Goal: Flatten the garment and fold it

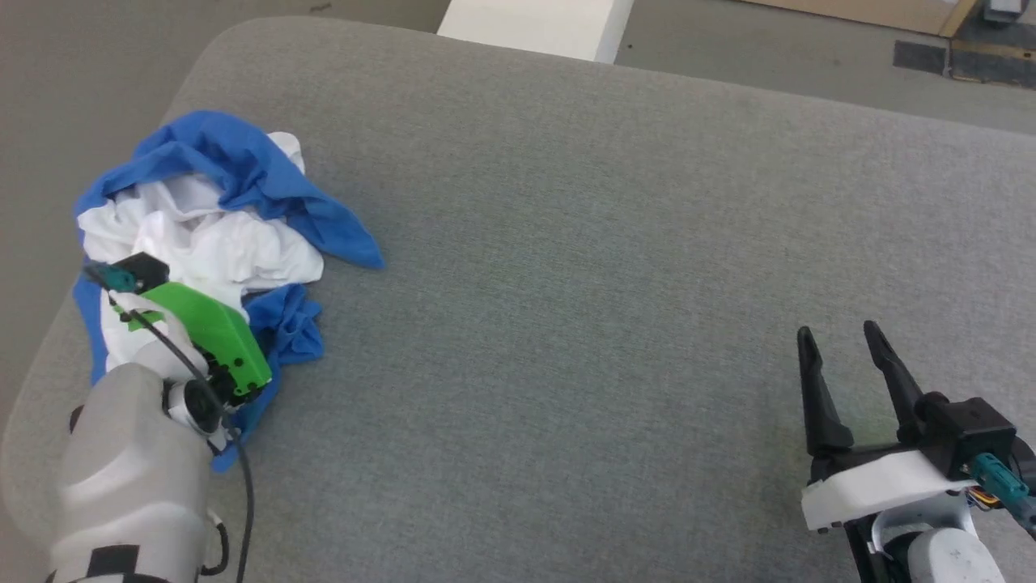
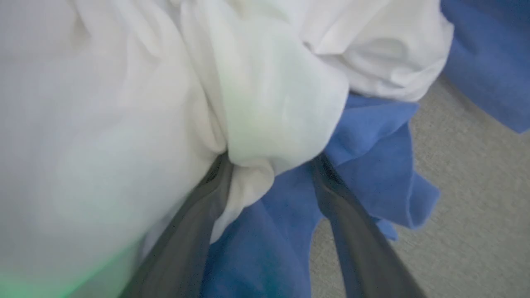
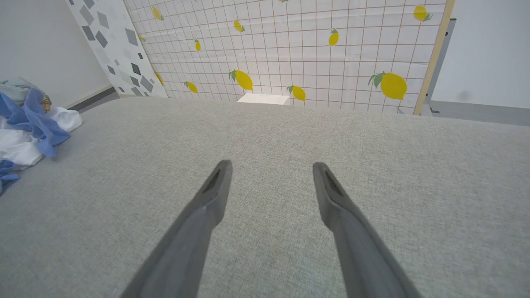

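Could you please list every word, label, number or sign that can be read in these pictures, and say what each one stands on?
No text can be read.
The garment is plain white and blue, with no print or tag in sight.
The panel beyond the grey surface bears a grid and drawn lemons, no letters.
The left gripper and right gripper carry no visible markings.

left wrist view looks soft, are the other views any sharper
Left wrist view: the garment sits very close and out of focus, green tinge at lower left; right wrist view: sharp, the table top evenly lit; head view: clear, soft shadows.
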`<state>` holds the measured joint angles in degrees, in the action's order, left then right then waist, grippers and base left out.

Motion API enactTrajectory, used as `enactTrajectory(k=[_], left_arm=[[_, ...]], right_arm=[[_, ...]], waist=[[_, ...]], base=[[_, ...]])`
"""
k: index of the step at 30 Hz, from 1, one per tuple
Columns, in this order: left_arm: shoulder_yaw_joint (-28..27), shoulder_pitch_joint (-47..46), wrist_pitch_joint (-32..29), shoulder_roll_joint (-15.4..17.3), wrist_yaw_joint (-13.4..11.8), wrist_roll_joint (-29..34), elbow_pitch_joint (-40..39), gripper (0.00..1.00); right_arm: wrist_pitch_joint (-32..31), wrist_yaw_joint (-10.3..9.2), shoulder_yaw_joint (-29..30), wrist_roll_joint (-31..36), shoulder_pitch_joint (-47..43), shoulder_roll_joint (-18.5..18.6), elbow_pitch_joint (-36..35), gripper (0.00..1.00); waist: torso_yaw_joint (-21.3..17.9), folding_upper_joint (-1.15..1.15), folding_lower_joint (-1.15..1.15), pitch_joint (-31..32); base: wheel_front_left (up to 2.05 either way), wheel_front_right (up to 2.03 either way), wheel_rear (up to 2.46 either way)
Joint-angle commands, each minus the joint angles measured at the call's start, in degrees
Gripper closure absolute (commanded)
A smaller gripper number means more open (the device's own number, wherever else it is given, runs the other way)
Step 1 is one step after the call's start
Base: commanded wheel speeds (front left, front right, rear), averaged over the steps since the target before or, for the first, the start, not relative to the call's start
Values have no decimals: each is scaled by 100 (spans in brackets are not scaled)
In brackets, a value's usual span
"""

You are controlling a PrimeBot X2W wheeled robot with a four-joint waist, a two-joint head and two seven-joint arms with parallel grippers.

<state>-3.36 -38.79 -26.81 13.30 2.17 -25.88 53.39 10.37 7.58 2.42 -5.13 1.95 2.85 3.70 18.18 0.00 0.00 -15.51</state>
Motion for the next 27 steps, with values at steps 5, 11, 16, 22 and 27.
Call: enactTrajectory(k=[5,11,16,22,27], left_arm=[[-115,124,622,-45,69,-136,-57,100],[171,-648,1663,-122,430,-83,-982,100],[1008,-1232,1958,-481,525,-240,-2116,100],[2788,-1131,1422,-624,530,-1103,-3565,100],[4049,-436,811,-629,531,-1714,-4101,100]], right_arm=[[98,-9,-80,-156,121,3,125,0],[217,-9,-144,-338,10,3,332,0],[326,-9,-147,-535,-82,3,519,0],[417,-9,-55,-688,-106,3,672,0],[447,-9,96,-714,-114,3,701,0]], waist=[[-158,0,0,281],[-329,0,0,734],[-653,0,0,1058],[-1272,0,0,1204],[-1684,0,0,1130]], base=[[0,0,0],[0,0,0],[0,0,0],[0,0,0],[0,0,0]])
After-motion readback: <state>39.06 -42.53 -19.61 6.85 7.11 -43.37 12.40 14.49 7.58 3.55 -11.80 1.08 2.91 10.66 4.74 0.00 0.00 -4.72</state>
